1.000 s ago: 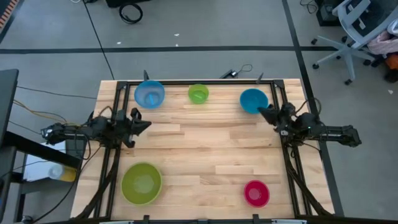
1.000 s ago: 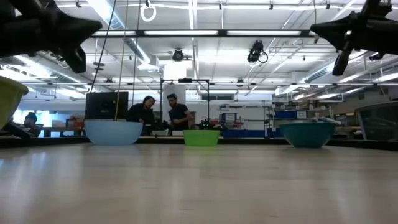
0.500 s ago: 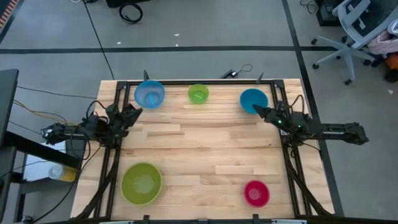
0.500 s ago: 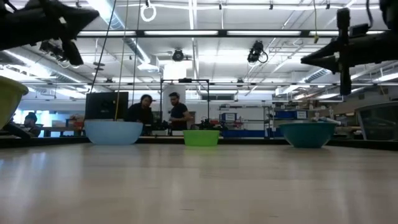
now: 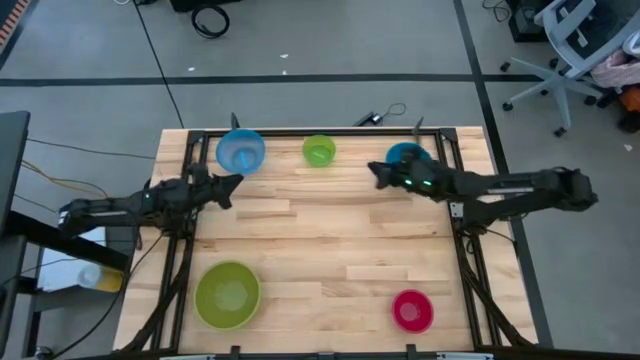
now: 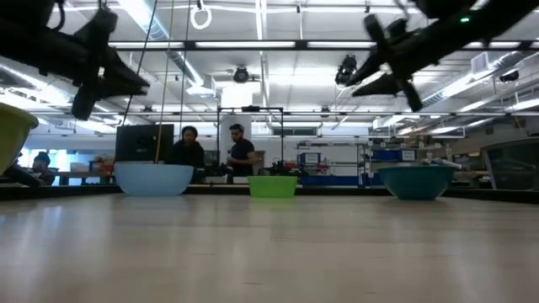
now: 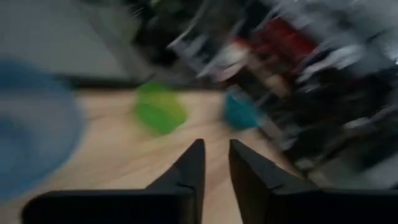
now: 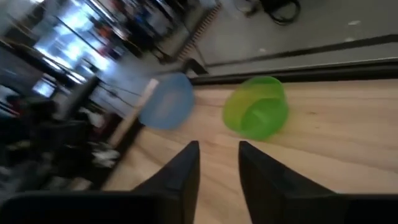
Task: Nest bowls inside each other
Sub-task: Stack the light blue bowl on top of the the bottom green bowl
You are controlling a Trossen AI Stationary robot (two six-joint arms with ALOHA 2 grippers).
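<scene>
Five bowls stand apart, each on its base on the wooden table (image 5: 320, 240). Along the far edge are the light blue bowl (image 5: 240, 152), the small green bowl (image 5: 319, 150) and the deeper blue bowl (image 5: 402, 154), the last partly under my right arm. The large lime green bowl (image 5: 228, 294) is near left and the red-pink bowl (image 5: 412, 310) near right. My left gripper (image 5: 232, 184) hovers just near-side of the light blue bowl, open (image 7: 215, 152) and empty. My right gripper (image 5: 378, 176) hovers left of the deeper blue bowl, open (image 8: 218, 155), pointing toward the green bowl (image 8: 255, 115).
A black frame (image 5: 300, 133) runs along the table's far edge and down both sides. The table's middle holds bare wood between the bowls. Beyond the far edge, people (image 6: 210, 151) stand in the room; an office chair (image 5: 575, 50) is on the floor at the far right.
My right gripper has swung out from the table's right edge toward the middle, passing over the deeper blue bowl, and has sunk a little and tipped toward level. My left gripper has turned about near its place and tipped up, now pointing toward the right. No bowl has moved.
</scene>
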